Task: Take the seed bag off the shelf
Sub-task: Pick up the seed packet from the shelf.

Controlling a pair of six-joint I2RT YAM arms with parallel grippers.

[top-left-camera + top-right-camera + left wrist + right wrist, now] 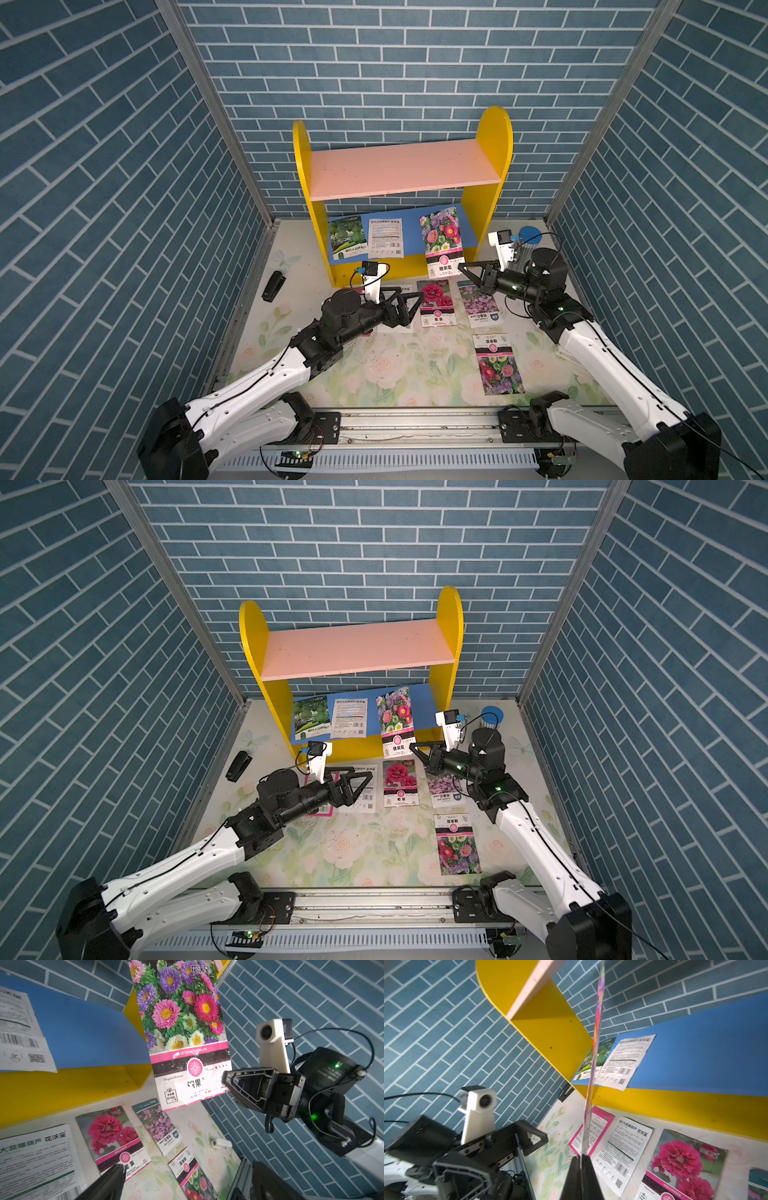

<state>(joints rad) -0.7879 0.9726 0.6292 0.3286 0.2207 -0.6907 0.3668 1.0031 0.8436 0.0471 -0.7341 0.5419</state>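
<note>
Top view, centre right: my right claw (459,268) pinches lower corner of glossy aster-print seed bag (441,237), hanging it upright to clear yellow two-tier shelf (492,166). Left claw (415,308) wide, empty.

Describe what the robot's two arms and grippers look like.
The left arm and right arm have white shells, black joints and thin black cables along them. The left gripper and right gripper are black, with open-framed triangular fingers. Each wrist carries a white camera mount; green lights glow on the right arm.
</note>
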